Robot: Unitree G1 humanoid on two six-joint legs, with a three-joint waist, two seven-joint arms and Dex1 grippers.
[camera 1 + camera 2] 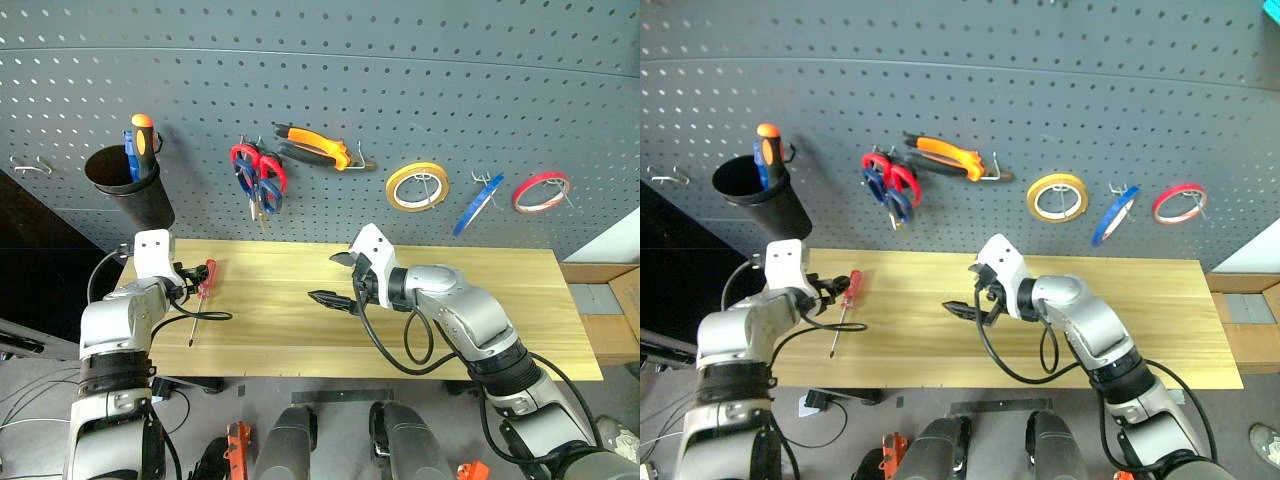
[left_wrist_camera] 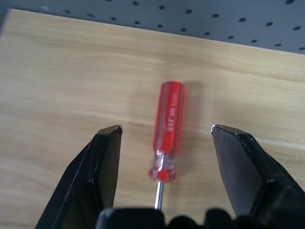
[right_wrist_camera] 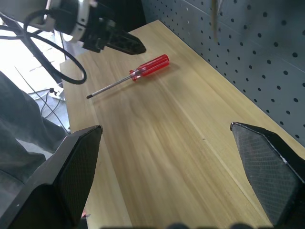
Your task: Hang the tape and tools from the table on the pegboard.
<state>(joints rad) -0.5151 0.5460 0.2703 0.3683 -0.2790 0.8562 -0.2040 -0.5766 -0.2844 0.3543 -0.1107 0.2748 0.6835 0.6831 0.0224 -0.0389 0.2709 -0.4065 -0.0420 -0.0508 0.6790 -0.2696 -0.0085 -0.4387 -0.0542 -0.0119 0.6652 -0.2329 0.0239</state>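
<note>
I'm on the last tool: the screwdriver [image 2: 167, 130] lies flat on the bench [image 1: 420, 300], its red handle between my left jaws [image 2: 164, 131], open and empty. Next I lower and close. Right jaws [image 1: 335, 280] hang wide, empty.
</note>
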